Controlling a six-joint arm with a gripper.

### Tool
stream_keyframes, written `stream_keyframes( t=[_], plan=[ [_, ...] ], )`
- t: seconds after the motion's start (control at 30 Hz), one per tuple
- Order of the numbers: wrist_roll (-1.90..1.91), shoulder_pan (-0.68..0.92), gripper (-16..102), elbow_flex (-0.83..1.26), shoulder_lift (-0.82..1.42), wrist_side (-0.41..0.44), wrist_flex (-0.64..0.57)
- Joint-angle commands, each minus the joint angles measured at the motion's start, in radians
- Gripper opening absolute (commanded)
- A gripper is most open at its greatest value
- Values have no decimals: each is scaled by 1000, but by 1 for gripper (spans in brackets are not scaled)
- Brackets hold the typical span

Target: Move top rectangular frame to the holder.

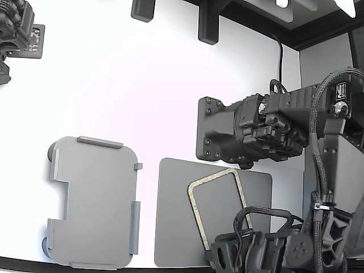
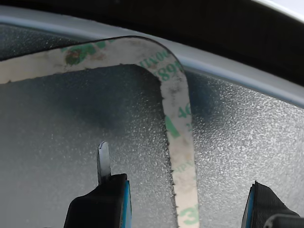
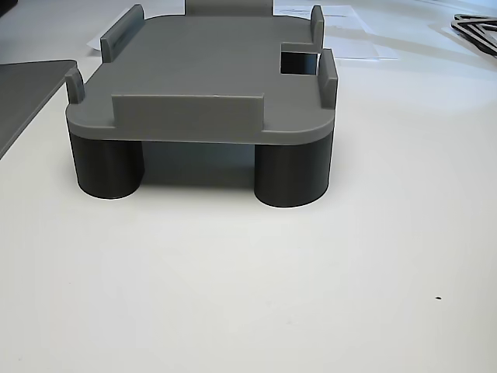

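The top rectangular frame (image 1: pixel 211 178), a thin tan speckled band, lies slightly askew on the dark grey mat (image 1: pixel 170 227) in the lower middle of the exterior view. My gripper (image 1: pixel 223 248) is at the frame's near end. In the wrist view my gripper (image 2: pixel 185 202) is open. One long side of the frame (image 2: pixel 178 109) runs between the two fingers (image 2: pixel 102 202) without visibly touching either. Whether the frame is raised off the mat (image 2: pixel 71 142) I cannot tell. The light grey holder (image 1: pixel 94 202) stands to the exterior view's left of the mat. The other view shows the holder (image 3: pixel 202 70) on dark round feet with nothing on it.
A second arm with a black plate (image 1: pixel 250 131) hangs over the far edge of the mat at the exterior view's right. Another black device (image 1: pixel 17 34) sits at the top left, and black brackets (image 1: pixel 207 23) at the top. The table's front edge runs just below the holder.
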Motion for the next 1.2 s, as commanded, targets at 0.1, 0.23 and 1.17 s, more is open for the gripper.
stream_keyframes(
  t=[0.1,0.23,1.17],
  plan=[
    [-80,-5,100,-43,-8,-3,14],
    [-95,-5,100,-43,-15,2,23],
    [-170,-18,99,11,-46,15,-18]
  ],
)
